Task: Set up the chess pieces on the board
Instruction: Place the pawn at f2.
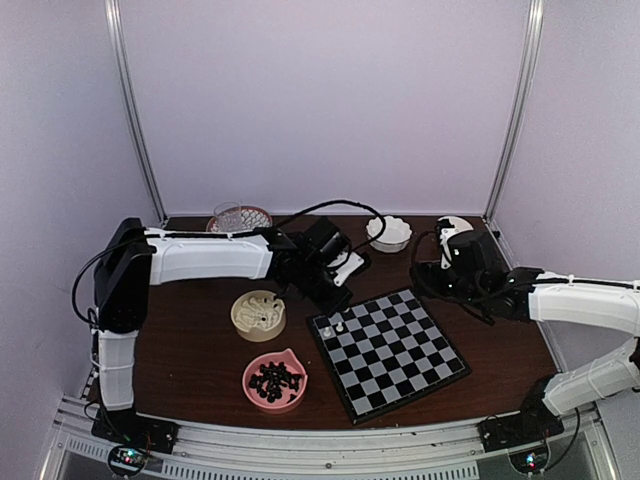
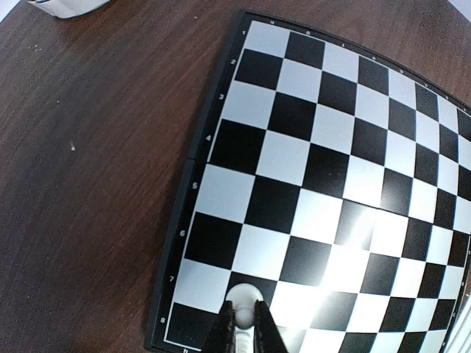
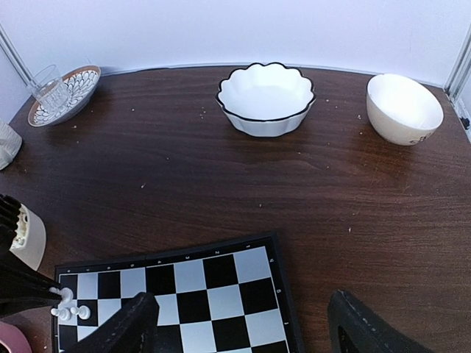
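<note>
Left gripper was pinched on a white piece standing at the far-left corner of the board. Right gripper hung spread wide by the board's far edge, holding nothing.

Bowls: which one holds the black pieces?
The pink bowl, frontmost, left of the board. The cream bowl behind it holds pale pieces; the scalloped white bowl and round white bowl look empty.
</note>
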Controlling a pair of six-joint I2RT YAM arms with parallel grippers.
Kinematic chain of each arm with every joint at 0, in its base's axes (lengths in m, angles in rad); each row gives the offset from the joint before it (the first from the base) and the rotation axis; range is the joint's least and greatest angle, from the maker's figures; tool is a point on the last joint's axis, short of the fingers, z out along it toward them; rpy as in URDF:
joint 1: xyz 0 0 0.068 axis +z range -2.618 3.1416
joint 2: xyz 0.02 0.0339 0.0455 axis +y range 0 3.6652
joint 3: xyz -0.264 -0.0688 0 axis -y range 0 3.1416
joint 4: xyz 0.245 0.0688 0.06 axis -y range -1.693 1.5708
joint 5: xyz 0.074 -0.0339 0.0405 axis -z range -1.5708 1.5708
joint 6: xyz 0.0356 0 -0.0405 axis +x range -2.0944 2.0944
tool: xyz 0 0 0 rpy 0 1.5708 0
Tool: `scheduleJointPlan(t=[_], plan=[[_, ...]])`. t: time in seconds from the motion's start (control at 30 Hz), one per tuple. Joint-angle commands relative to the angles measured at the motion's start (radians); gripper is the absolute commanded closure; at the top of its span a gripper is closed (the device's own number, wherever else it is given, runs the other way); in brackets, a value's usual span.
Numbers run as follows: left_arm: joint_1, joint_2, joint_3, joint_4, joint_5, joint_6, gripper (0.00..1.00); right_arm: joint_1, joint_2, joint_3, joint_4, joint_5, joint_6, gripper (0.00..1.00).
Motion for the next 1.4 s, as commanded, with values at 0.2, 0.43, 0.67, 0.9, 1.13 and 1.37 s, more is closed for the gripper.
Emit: scheduleJointPlan(t=[0.2, 0.43, 0.67, 0.9, 1.13, 1.37], plan=[[-0.03, 0.083, 0.099, -0.032, 0.026, 0.043, 0.95, 0.008, -0.029, -0.015, 0.008, 0.038, 0.002, 0.18], [-0.041, 0.116, 0.124, -0.045, 0.016, 0.051, 0.94, 0.008, -0.049, -0.03, 0.014, 0.059, 0.006, 0.17], [-0.046, 0.153, 0.156, -0.068, -0.002, 0.051, 0.94, 0.008, -0.057, -0.033, 0.018, 0.063, 0.007, 0.17], [-0.046, 0.18, 0.178, -0.081, -0.005, 0.053, 0.94, 0.008, -0.058, -0.034, 0.019, 0.061, 0.008, 0.17], [-0.046, 0.201, 0.186, -0.09, -0.032, 0.056, 0.94, 0.007, -0.06, -0.034, 0.019, 0.056, 0.008, 0.17], [-0.047, 0.209, 0.194, -0.101, -0.032, 0.054, 0.85, 0.008, -0.056, -0.034, 0.02, 0.054, 0.007, 0.17]])
